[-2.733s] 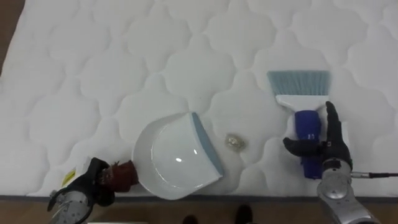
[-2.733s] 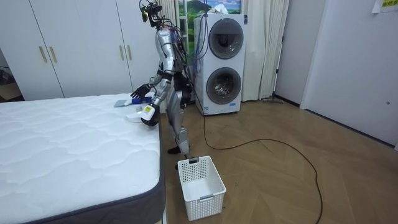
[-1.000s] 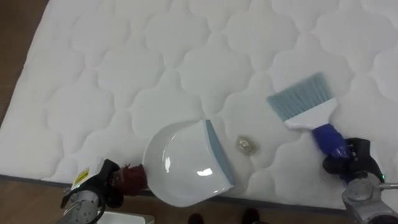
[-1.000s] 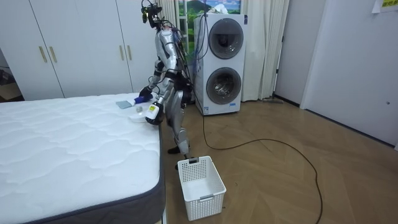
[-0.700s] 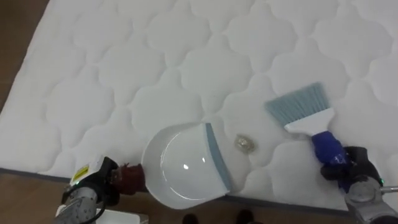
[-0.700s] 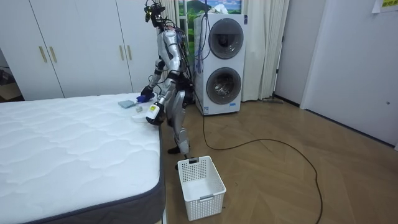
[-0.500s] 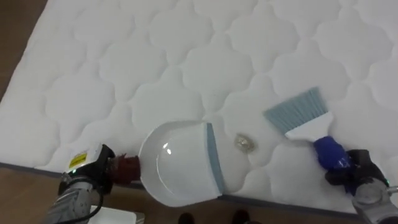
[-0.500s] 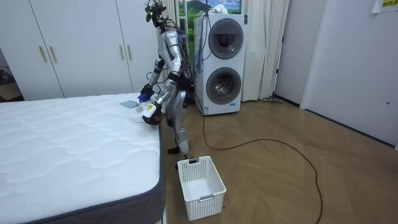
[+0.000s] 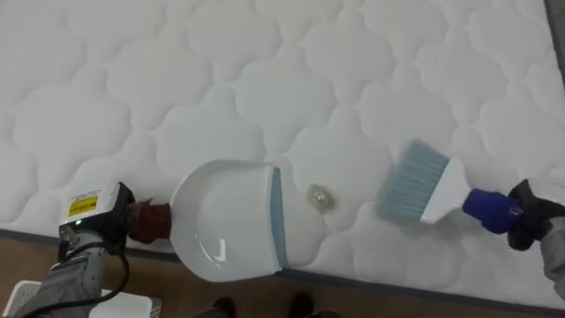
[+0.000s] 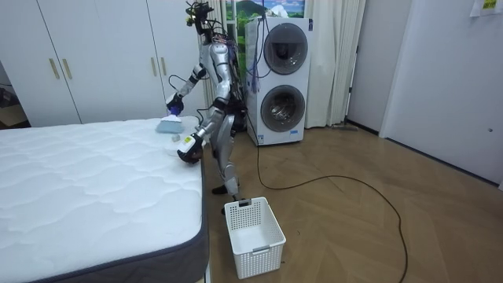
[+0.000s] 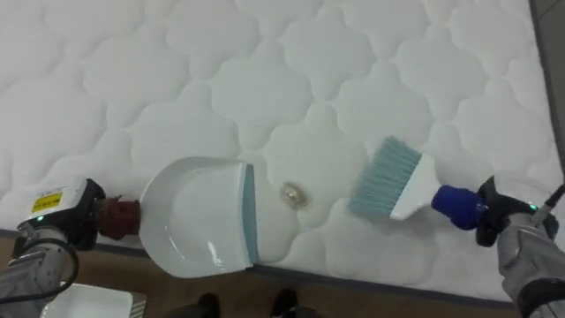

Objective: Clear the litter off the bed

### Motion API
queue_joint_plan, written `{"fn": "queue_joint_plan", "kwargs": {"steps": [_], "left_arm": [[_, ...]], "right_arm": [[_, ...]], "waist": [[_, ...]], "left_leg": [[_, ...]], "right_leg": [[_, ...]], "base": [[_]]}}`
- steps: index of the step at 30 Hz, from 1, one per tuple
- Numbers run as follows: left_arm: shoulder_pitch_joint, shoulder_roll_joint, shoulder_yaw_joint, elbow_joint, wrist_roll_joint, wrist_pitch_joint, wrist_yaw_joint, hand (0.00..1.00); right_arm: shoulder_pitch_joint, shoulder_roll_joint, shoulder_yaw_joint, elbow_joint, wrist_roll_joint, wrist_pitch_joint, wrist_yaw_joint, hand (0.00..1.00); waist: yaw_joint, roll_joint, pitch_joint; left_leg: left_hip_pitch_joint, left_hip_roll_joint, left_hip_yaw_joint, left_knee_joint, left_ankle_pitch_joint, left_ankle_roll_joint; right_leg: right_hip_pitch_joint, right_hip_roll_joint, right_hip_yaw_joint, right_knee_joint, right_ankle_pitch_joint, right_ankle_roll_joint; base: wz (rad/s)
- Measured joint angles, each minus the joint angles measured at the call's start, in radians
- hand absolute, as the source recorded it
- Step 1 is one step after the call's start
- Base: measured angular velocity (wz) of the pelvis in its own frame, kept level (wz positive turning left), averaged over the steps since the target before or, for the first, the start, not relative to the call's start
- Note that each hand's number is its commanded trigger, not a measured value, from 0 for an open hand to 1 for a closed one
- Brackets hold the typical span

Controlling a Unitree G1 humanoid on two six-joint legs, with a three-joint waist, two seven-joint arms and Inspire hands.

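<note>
A white dustpan (image 9: 225, 231) with a grey-blue lip lies on the quilted mattress (image 9: 265, 79) near its front edge, lip facing right. My left hand (image 9: 93, 221) is shut on its red handle (image 9: 150, 221) at the lower left. A small crumpled scrap (image 9: 320, 198) lies just right of the lip. Right of the scrap is a brush (image 9: 424, 184) with pale blue bristles and a blue handle, bristles pointing left towards the scrap. My right hand (image 9: 534, 225) is shut on the brush's handle at the right edge. In the room view the brush (image 10: 167, 124) hangs just over the bed's corner.
The mattress edge runs along the bottom of the eye views, with wooden floor below it. A white basket (image 10: 253, 234) stands on the floor by the bed's corner. Stacked washing machines (image 10: 281, 79) stand behind me and white wardrobes (image 10: 94, 55) along the wall.
My right arm has risen and swung the brush round, so its bristles now point left at the scrap. The dustpan still has its lip to the right. The view has shifted.
</note>
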Motion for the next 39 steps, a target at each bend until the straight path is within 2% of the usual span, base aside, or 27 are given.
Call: {"fn": "queue_joint_plan", "kwargs": {"steps": [2,8,10,16,26,39], "left_arm": [[-0.006,0.001,0.000,0.008,0.001,0.000,0.002,1.00],[-0.014,0.004,0.011,-0.001,0.053,0.000,0.002,1.00],[-0.025,0.007,0.013,-0.006,0.091,0.000,0.002,1.00],[-0.035,0.020,0.011,-0.002,0.112,0.001,0.002,1.00],[-0.032,0.021,0.011,-0.002,0.110,0.007,-0.002,1.00],[-0.032,0.020,0.011,-0.006,0.105,0.013,0.010,1.00]], "right_arm": [[-0.013,-0.003,0.023,-0.029,-0.073,0.000,0.002,1.00],[-0.017,-0.027,0.040,-0.153,-0.310,0.000,0.012,1.00],[-0.017,-0.044,0.041,-0.186,-0.391,0.000,0.015,1.00],[-0.018,-0.056,0.088,-0.270,-0.487,0.001,0.042,1.00],[-0.019,-0.056,0.108,-0.351,-0.518,0.034,0.144,1.00],[-0.017,-0.056,0.108,-0.340,-0.507,0.043,0.111,1.00]], "waist": [[0.005,-0.001,-0.0001],[0.018,-0.006,-0.0010],[0.027,-0.008,-0.0009],[0.027,-0.019,0.0000],[0.032,-0.022,0.0017],[0.033,-0.018,0.0033]], "left_leg": [[-0.001,0.014,0.000,0.003,-0.001,-0.003],[-0.007,0.022,-0.001,0.001,-0.003,-0.008],[-0.007,0.031,0.001,-0.003,-0.004,-0.008],[0.002,0.034,0.000,0.003,-0.005,-0.011],[0.021,0.035,0.010,-0.006,-0.012,-0.015],[0.016,0.046,0.004,-0.011,-0.015,-0.020]], "right_leg": [[0.011,0.011,-0.005,-0.025,0.011,-0.004],[0.015,0.019,-0.015,-0.048,0.017,-0.007],[0.017,0.024,-0.015,-0.060,0.023,-0.008],[0.029,0.030,-0.015,-0.060,0.024,-0.008],[0.046,0.031,-0.027,-0.079,0.028,-0.012],[0.053,0.045,-0.033,-0.099,0.030,-0.012]], "base": [[-0.04],[0.00],[-0.05],[-0.03],[-0.03],[0.01]]}}
